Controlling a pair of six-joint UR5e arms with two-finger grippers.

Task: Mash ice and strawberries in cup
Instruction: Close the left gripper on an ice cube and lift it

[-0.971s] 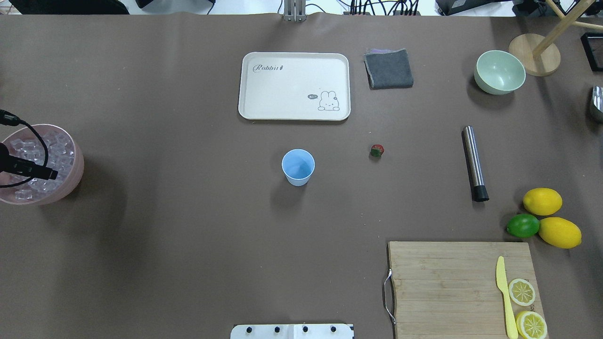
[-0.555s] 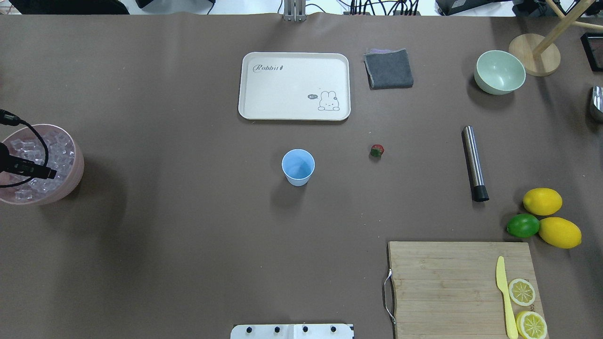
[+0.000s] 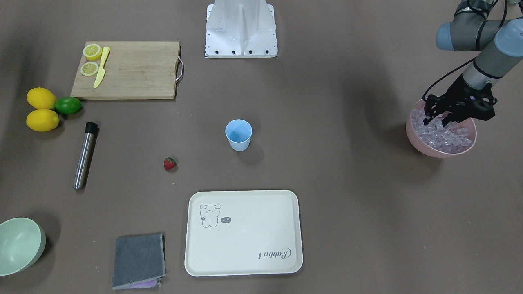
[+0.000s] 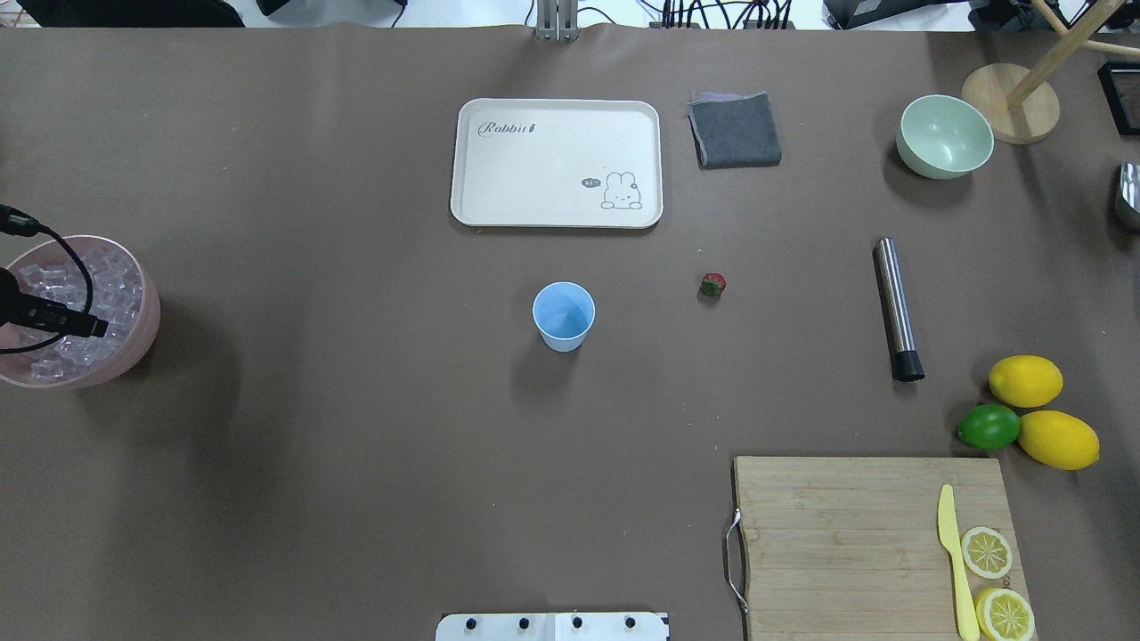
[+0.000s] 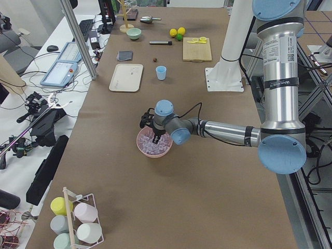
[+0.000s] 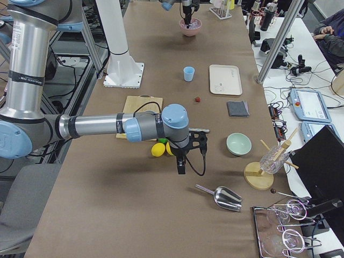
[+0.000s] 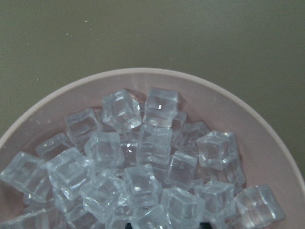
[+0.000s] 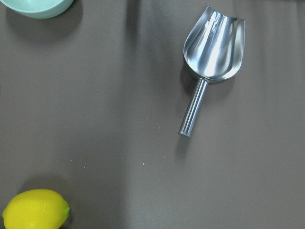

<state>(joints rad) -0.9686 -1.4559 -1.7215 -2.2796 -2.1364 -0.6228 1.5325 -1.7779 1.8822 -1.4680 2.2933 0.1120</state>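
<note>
Two arms work at opposite ends of the table. At the far left of the overhead view, the left arm's forearm lies nearly level above the tabletop. Its wrist bends down so that the left gripper (image 3: 438, 121) dips into the pink bowl (image 3: 425, 146). Its fingers are spread apart, tips down among the ice (image 7: 143, 186), clamping nothing. The cubes lie below the bowl's rim, and the bowl is cut by that view's left edge.

A wide stretch of bare brown table separates the bowl from the cup (image 4: 563, 316). The cup stands upright near the centre, apart from everything around it. The cream tray (image 4: 557, 160) lies beyond it, towards the table's far edge. The strawberry (image 4: 712, 285) lies to the cup's right, alone on the table, well apart from the cup. Further right a steel rod (image 4: 894, 307) lies flat. The cutting board (image 4: 846, 534) fills the near right corner.

Past the overhead view's right edge, the right arm reaches out level with its wrist turned down. The right gripper (image 6: 183, 161) hangs above bare table between a lemon (image 8: 35, 210) and a metal scoop (image 8: 212, 52). Its fingers stand wide open.
</note>
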